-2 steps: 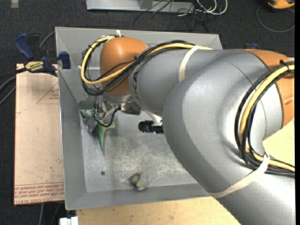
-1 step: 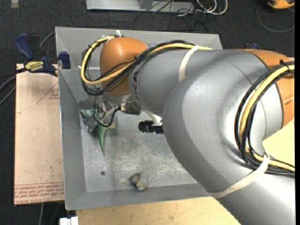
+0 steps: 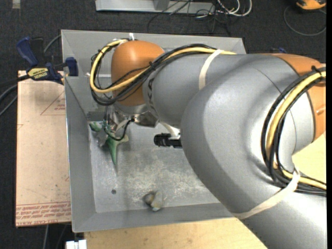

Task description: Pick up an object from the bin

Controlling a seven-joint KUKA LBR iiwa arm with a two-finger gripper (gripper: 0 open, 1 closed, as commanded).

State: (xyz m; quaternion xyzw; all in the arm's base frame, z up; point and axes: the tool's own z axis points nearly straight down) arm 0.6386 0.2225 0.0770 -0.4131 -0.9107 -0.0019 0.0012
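Camera view, looking down: the gripper (image 3: 115,124) sat low by the left wall of the bin (image 3: 78,160). Its jaws were masked by the wrist's orange cover and cables, so I could not tell their opening. A green, leaf-like thing (image 3: 110,141) with a long pointed end lay right at its tip. A small black cylinder (image 3: 167,140) lay near on the right. A grey-tan lump (image 3: 153,200) sat well apart by the front wall.

I see bare floor across the lower middle of the bin (image 3: 78,191), free to pass through. The green pointed thing (image 3: 111,143) lies close to the left wall, so room is tight there. A black cylinder (image 3: 166,140) sits just beside my arm (image 3: 223,113), which covers the right side. A small pale lump (image 3: 153,200) lies near the bottom wall.
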